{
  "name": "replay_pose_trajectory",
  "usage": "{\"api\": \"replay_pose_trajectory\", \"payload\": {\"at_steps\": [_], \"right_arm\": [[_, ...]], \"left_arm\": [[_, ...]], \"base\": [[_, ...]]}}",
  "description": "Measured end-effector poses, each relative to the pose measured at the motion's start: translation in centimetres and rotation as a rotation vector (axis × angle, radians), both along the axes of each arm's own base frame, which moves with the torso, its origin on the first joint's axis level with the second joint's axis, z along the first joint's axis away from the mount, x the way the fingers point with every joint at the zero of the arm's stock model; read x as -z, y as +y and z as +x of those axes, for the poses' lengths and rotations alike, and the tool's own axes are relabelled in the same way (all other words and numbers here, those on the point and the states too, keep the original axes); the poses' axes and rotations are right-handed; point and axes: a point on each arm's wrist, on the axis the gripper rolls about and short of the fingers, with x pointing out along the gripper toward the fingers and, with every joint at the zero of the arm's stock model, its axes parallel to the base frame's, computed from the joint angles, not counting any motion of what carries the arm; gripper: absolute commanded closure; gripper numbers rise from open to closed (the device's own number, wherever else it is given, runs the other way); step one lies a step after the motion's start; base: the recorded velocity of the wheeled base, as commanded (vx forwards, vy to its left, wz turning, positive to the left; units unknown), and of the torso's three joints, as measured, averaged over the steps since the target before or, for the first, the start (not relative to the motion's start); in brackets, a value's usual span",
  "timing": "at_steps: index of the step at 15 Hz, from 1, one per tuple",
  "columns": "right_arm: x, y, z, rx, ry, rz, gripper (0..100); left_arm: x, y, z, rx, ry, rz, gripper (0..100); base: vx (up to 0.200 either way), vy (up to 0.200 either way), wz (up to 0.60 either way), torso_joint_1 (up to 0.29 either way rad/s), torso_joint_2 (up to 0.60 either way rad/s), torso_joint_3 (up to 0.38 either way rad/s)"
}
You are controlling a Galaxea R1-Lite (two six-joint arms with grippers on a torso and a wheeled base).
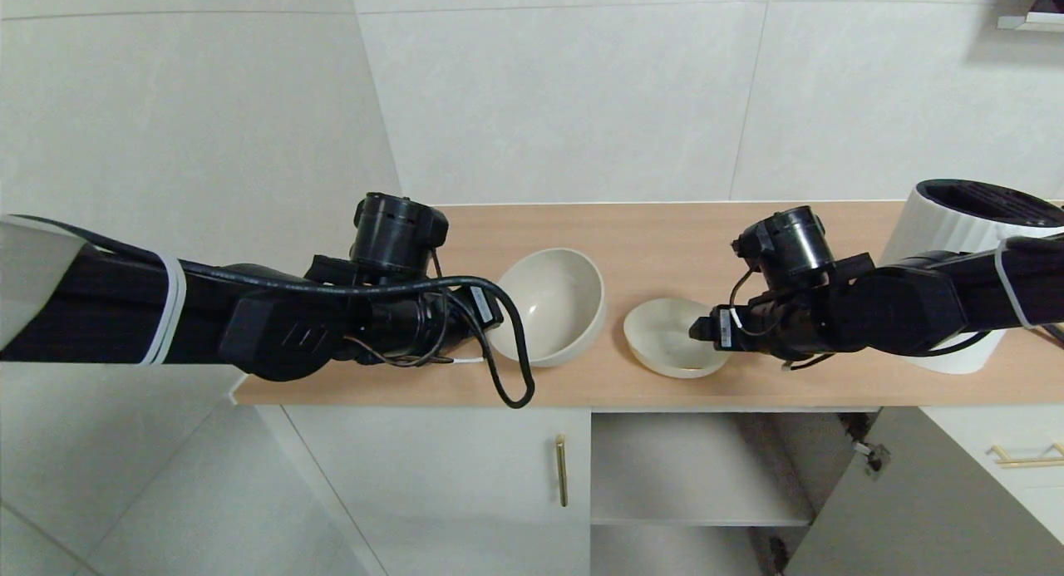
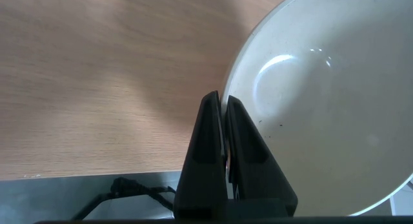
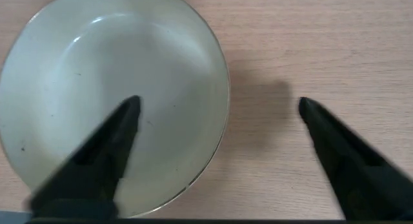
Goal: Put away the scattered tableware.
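The left pincer (image 2: 222,98) pinches the rim of the tilted big bowl (image 2: 322,101). The right pincer (image 3: 216,104), spread, straddles the rim of the small bowl (image 3: 84,75) on the tabletop (image 3: 322,30). Both look stiff, glazed, slippery, breakable: grip rims firmly.

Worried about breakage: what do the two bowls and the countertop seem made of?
Large bowl: likely glazed ceramic, possibly melamine; cream, with glossy highlights.
Small bowl: the same look, smooth sheen.
Countertop: matte wood or wood-look laminate, showing fine grain.
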Motion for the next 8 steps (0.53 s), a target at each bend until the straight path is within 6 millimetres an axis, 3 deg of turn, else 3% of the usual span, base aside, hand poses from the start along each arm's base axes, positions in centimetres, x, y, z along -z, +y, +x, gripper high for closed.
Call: {"api": "replay_pose_trajectory", "payload": {"at_steps": [8], "right_arm": [[0.27, 0.07, 0.24, 0.001, -0.003, 0.004, 100]], "left_arm": [[-0.06, 0.01, -0.02, 0.0, -0.001, 0.0, 100]], "base": [[0.0, 0.0, 0.0, 0.0, 0.0, 0.0]]}}
